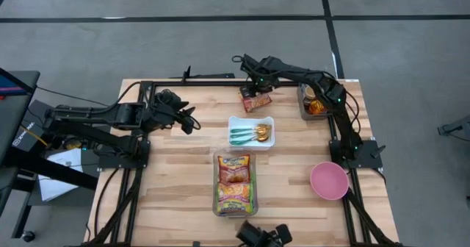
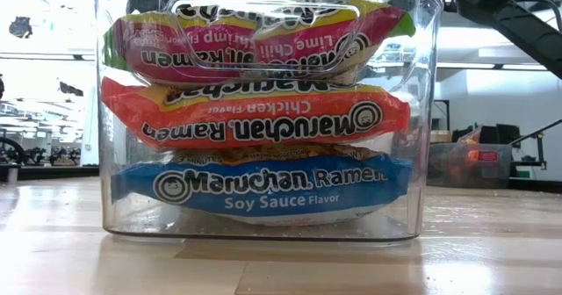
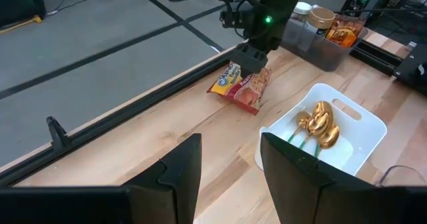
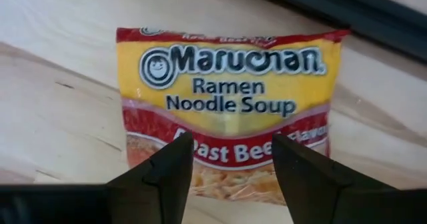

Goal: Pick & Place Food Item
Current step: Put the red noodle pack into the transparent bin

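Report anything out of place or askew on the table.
One red-and-yellow ramen packet lies loose on the wooden table at the far edge, askew, under the right gripper, while at least four other packets sit stacked in the clear plastic bin.

A red-and-yellow Maruchan roast beef ramen packet [image 4: 227, 111] lies flat on the wooden table at about 12 o'clock from the table's centre. At 6 o'clock stands a clear bin [image 1: 235, 184] holding at least 4 stacked ramen packets [image 2: 255, 119], including lime chili shrimp, chicken, soy sauce.
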Available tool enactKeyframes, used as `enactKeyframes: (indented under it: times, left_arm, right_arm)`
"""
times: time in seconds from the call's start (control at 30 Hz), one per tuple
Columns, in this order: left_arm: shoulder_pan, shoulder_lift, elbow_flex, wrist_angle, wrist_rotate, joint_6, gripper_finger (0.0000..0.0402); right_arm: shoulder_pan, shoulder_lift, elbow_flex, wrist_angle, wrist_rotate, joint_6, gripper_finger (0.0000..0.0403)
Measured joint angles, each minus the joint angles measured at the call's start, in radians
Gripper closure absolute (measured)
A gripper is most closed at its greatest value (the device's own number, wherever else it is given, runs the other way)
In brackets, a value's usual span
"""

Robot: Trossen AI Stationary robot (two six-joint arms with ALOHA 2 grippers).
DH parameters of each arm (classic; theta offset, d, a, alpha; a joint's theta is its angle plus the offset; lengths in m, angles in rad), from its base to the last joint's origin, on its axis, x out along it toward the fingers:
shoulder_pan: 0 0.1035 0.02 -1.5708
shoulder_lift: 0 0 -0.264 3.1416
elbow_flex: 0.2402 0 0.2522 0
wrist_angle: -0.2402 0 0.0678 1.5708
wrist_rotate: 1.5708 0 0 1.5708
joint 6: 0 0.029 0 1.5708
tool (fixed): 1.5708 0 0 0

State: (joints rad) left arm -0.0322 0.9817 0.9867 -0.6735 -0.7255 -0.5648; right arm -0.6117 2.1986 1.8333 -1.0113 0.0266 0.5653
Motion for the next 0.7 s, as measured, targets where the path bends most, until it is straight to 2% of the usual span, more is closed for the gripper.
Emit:
enactKeyframes:
  times: [0.37,0.7]
  left_arm:
    - [0.0,0.0,0.0,0.0,0.0,0.002,0.0253]
    - [-0.007,0.0,0.0,0.0,0.017,0.001,0.0253]
  right_arm:
    - [0.006,-0.008,-0.071,0.023,0.005,0.004,0.0233]
    - [0.016,-0.011,-0.073,0.04,0.017,0.002,0.0345]
